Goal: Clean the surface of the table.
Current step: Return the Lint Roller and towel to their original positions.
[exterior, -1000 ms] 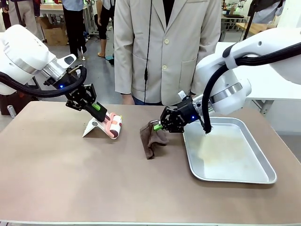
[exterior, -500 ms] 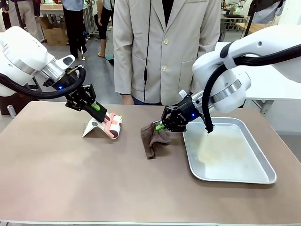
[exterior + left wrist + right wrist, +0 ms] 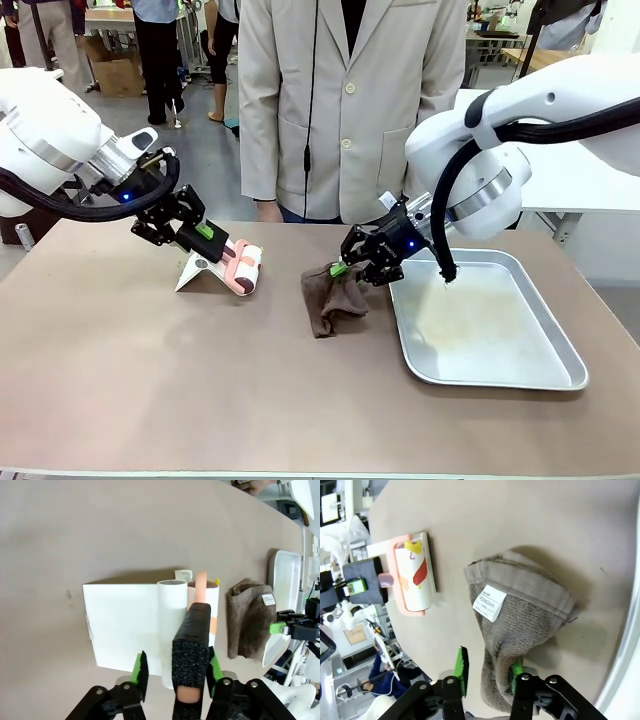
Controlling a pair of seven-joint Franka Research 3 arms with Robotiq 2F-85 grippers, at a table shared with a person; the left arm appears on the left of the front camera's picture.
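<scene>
left gripper (image 3: 212, 236) comes in from the left over the table (image 3: 150, 380), low over the far-left part of the brownish top. its green-padded fingers (image 3: 140, 666) stand partly open on either side of the black handle (image 3: 191, 650) of a lint roller (image 3: 243, 266); the right pad looks to touch the handle, a gap shows on the other side, so cannot tell if it grips. roller sits on a white sheet (image 3: 122, 625), folded up like a tent in the front view. next, mid-table, a brown cloth (image 3: 330, 298) with a white tag (image 3: 490, 602) lies crumpled on the top. right gripper (image 3: 343, 270) is at its far edge, jaws part open, cloth between the green pads (image 3: 461, 667), one pad buried in the fabric; hold looks loose, cannot tell if pinched. right of that, a metal tray (image 3: 560, 345) sits on the table, just beside the cloth. a person in a beige jacket (image 3: 350, 100) stands at the far side.
</scene>
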